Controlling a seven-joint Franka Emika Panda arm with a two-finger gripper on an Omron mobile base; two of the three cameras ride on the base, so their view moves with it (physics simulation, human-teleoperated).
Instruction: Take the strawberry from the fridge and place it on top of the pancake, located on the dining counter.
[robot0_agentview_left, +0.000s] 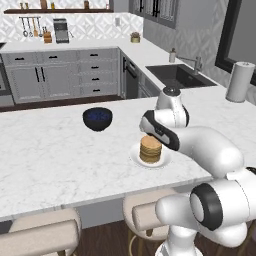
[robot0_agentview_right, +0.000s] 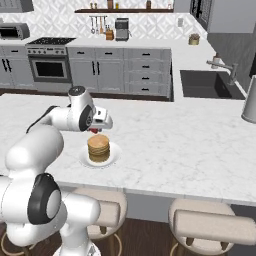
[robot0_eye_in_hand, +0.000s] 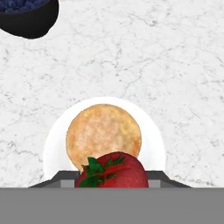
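Note:
The red strawberry (robot0_eye_in_hand: 111, 170) with green leaves sits between my gripper's (robot0_eye_in_hand: 111, 179) jaws, which are shut on it. Straight below it lies the round golden pancake (robot0_eye_in_hand: 103, 133) stack on a white plate (robot0_eye_in_hand: 153, 140). From the right base view the gripper (robot0_agentview_right: 95, 131) hangs just above the far left edge of the pancake (robot0_agentview_right: 99, 147), with a bit of red strawberry (robot0_agentview_right: 94, 131) showing under the hand. In the left base view the pancake (robot0_agentview_left: 150, 149) stands on the dining counter (robot0_agentview_left: 50, 160), right by my forearm. The fridge is out of view.
A dark blue bowl (robot0_agentview_left: 97, 118) of berries stands on the counter left of the plate, also the bowl (robot0_eye_in_hand: 30, 15) at the hand view's top left. Beige stools (robot0_agentview_right: 210, 225) line the near edge. A paper towel roll (robot0_agentview_left: 239, 81) and sink (robot0_agentview_left: 177, 75) are far right.

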